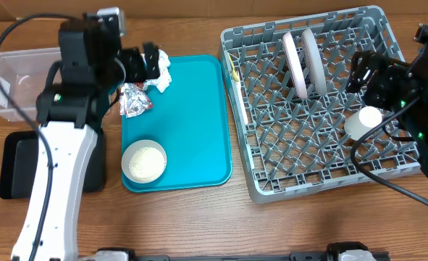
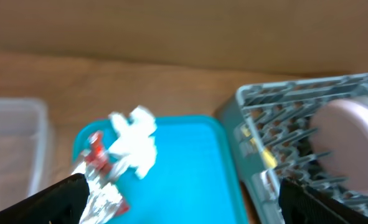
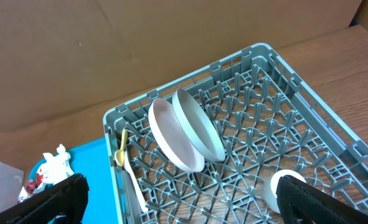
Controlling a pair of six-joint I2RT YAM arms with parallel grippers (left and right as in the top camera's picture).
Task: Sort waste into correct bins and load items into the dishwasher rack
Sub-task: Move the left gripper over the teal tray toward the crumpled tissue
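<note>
Nearest on the teal tray (image 1: 192,116) sits the bowl (image 1: 124,161) of rice grains (image 1: 145,164). At the tray's far-left corner lie foil wrappers (image 1: 134,100) and napkin (image 1: 161,72), my left fingers (image 2: 59,199) spread wide over them. Right of the tray, the rack (image 1: 257,190) holds plates (image 1: 295,61), cup (image 1: 363,122), cutlery (image 3: 122,149); my right fingers (image 3: 53,199) gape open above.

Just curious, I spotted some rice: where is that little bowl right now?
In the overhead view, the bowl of rice sits on the teal tray, in its near left corner, with the foil wrapper just beyond it.
</note>
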